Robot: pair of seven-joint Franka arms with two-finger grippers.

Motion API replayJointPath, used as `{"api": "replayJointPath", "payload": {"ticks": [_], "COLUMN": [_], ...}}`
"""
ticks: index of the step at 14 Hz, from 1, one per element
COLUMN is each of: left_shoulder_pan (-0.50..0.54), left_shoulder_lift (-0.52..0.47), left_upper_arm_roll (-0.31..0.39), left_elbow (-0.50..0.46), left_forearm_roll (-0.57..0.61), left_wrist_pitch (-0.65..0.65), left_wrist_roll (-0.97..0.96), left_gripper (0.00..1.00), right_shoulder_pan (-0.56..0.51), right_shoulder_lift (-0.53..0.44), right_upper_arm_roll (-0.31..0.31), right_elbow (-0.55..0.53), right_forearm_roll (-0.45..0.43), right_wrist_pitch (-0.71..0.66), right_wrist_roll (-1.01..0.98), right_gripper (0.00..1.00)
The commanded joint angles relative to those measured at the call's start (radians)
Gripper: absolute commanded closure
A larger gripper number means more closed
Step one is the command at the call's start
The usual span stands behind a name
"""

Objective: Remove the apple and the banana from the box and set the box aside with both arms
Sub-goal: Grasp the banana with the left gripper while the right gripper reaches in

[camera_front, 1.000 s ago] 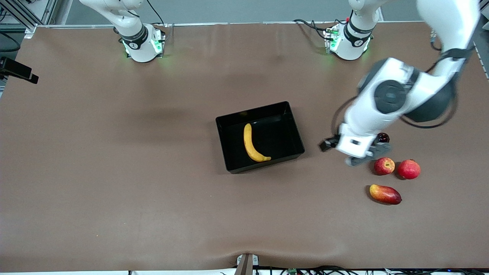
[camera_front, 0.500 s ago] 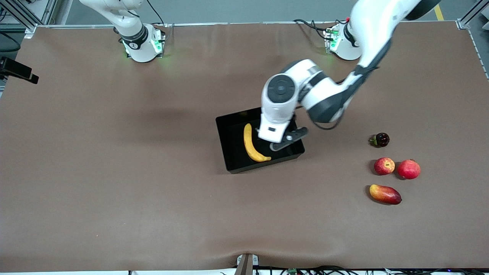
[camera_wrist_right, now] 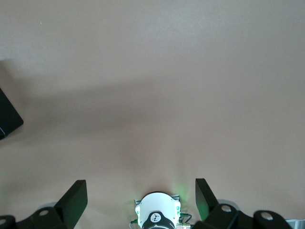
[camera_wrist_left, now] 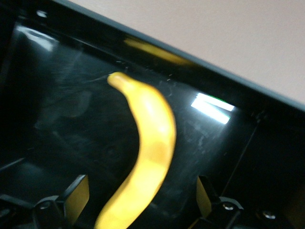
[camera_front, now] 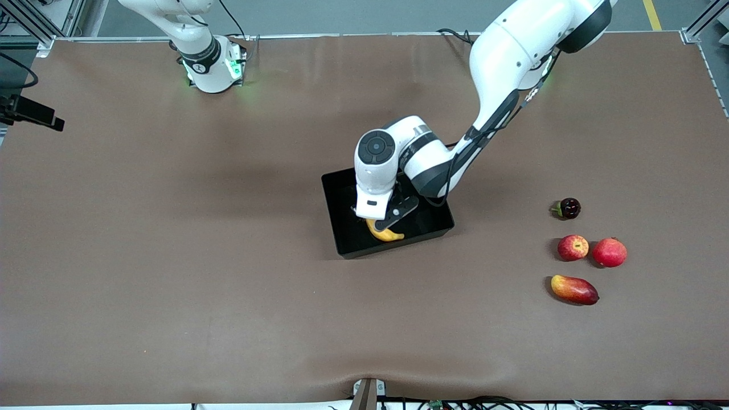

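The left gripper point(camera_front: 380, 219) is coming down over the box point(camera_front: 435, 219), jaws wide above the banana point(camera_wrist_left: 147, 152), placed for a grasp across its middle; the apple point(camera_front: 572, 247) already lies on the counter point(camera_front: 171, 256) toward the left arm's end. The right gripper point(camera_wrist_right: 140, 202) waits wide open and empty high above the counter. The box walls stand close beside the banana, so lifting straight up looks safest, and bare counter surrounds the box.

arms: two point(camera_front: 398, 159), point(camera_front: 193, 40)
box: one point(camera_front: 438, 219)
banana: one point(camera_front: 387, 233)
apple: one point(camera_front: 572, 247)
round red fruit: one point(camera_front: 609, 252)
mango: one point(camera_front: 574, 289)
small dark fruit: one point(camera_front: 568, 208)
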Motion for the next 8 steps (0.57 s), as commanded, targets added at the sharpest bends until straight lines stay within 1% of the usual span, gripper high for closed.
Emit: {"api": "replayJointPath", "payload": {"ticks": [1, 3, 5, 6, 7, 8], "left_shoulder_pan": [-0.047, -0.067, -0.099, -0.119, -0.134, -0.148], "left_shoulder_lift": [0.067, 0.099, 0.125, 0.136, 0.141, 0.148], "left_upper_arm_roll": [0.046, 0.066, 0.101, 0.120, 0.138, 0.146], "left_elbow": [0.079, 0.100, 0.101, 0.100, 0.098, 0.098], "left_forearm_roll": [0.000, 0.000, 0.000, 0.003, 0.001, 0.001], "left_wrist_pitch": [0.047, 0.050, 0.115, 0.126, 0.128, 0.129], "left_wrist_roll": [-0.058, -0.072, -0.096, -0.099, -0.098, -0.098], "left_gripper": [0.00, 0.00, 0.00, 0.00, 0.00, 0.08], "right_shoulder_pan": [-0.007, -0.001, 0.022, 0.025, 0.049, 0.072], "right_shoulder_lift": [0.084, 0.094, 0.104, 0.106, 0.104, 0.103], "right_upper_arm_roll": [0.015, 0.015, 0.015, 0.015, 0.015, 0.015], "right_elbow": [0.010, 0.006, -0.014, -0.028, -0.052, -0.068], "right_forearm_roll": [0.013, 0.039, 0.094, 0.123, 0.133, 0.133], "right_wrist_pitch": [0.008, 0.009, 0.018, 0.031, 0.043, 0.046], "right_wrist_roll": [-0.009, -0.006, 0.002, 0.005, 0.008, 0.022], "right_gripper": [0.00, 0.00, 0.00, 0.00, 0.00, 0.00]}}
